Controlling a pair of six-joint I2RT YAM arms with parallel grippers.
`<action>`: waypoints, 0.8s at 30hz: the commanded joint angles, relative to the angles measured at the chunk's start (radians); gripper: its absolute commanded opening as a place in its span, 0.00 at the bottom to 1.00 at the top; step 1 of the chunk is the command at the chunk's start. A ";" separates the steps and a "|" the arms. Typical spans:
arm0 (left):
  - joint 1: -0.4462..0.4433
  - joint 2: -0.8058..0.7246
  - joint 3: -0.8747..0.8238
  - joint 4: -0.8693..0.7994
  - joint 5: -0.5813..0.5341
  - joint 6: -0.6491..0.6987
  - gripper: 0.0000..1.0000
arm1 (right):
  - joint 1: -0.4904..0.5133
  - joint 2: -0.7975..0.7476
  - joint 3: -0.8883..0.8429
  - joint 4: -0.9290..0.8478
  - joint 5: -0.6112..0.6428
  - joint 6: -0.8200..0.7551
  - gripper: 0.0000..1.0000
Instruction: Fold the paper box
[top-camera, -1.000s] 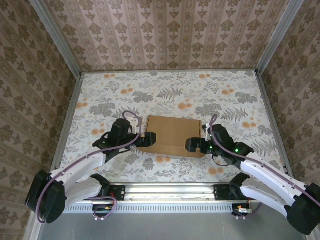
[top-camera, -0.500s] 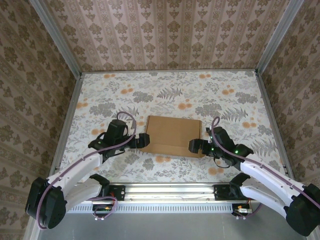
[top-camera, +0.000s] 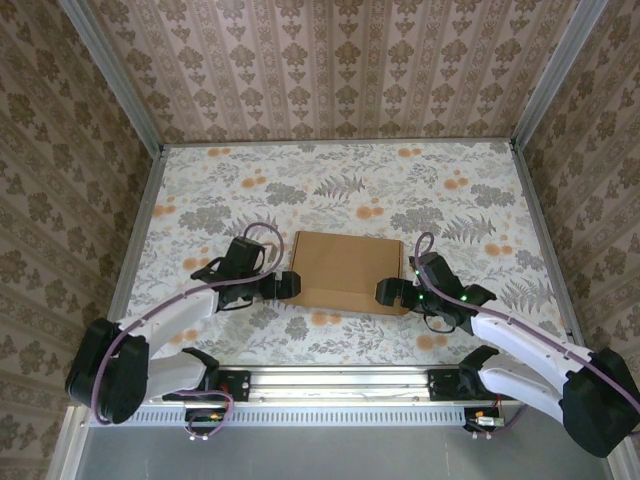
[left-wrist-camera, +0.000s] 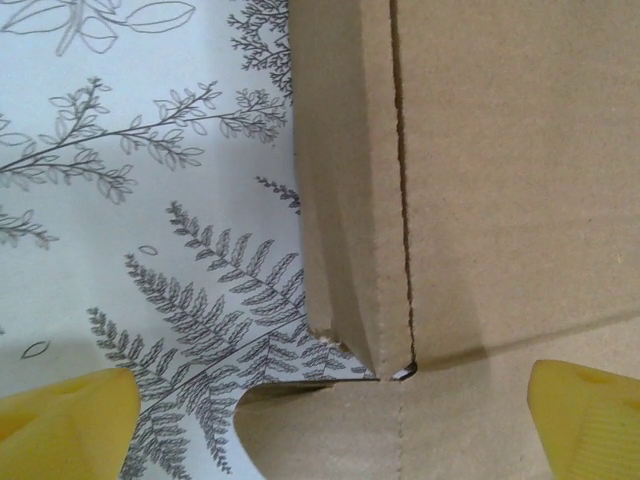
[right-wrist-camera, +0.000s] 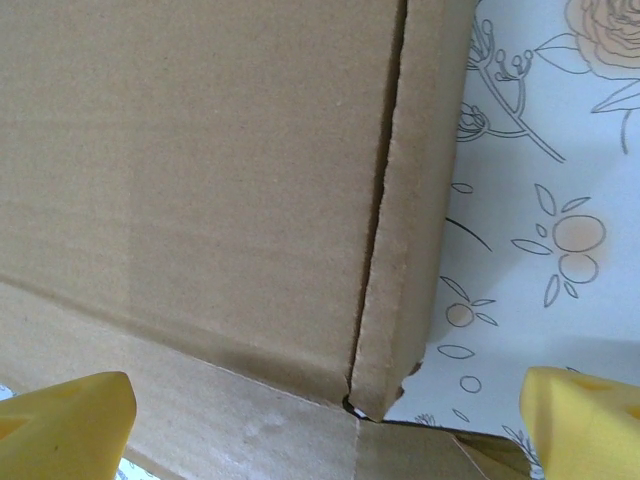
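Note:
The paper box (top-camera: 346, 270) is plain brown cardboard, lying closed and flat in the middle of the floral table. My left gripper (top-camera: 288, 283) sits at its near-left corner, open, its yellow fingertips (left-wrist-camera: 70, 425) straddling the corner where a side flap (left-wrist-camera: 350, 200) meets the front panel. My right gripper (top-camera: 388, 291) is at the near-right corner, also open, with yellow fingertips (right-wrist-camera: 65, 425) either side of the right side flap (right-wrist-camera: 415, 230). Neither gripper grips the paper box (left-wrist-camera: 500, 180); the cardboard (right-wrist-camera: 200, 150) lies between the open fingers.
The table (top-camera: 340, 185) has a floral cover, with patterned walls on three sides and metal rails (top-camera: 135, 260) along its edges. Open tabletop lies behind the box and to both sides of it.
The left arm swung slightly and its gripper settled back at the box's near-left corner. The right gripper shifted a little along the near-right corner. The box stayed put.

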 joint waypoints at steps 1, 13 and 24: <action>0.004 0.011 0.024 0.060 0.091 0.031 1.00 | -0.005 0.007 -0.015 0.042 -0.032 0.004 1.00; 0.001 0.068 -0.004 0.248 0.231 0.032 1.00 | -0.005 0.027 -0.014 0.103 -0.072 -0.044 1.00; -0.015 0.088 -0.011 0.303 0.244 0.017 1.00 | -0.005 0.050 -0.024 0.157 -0.090 -0.096 1.00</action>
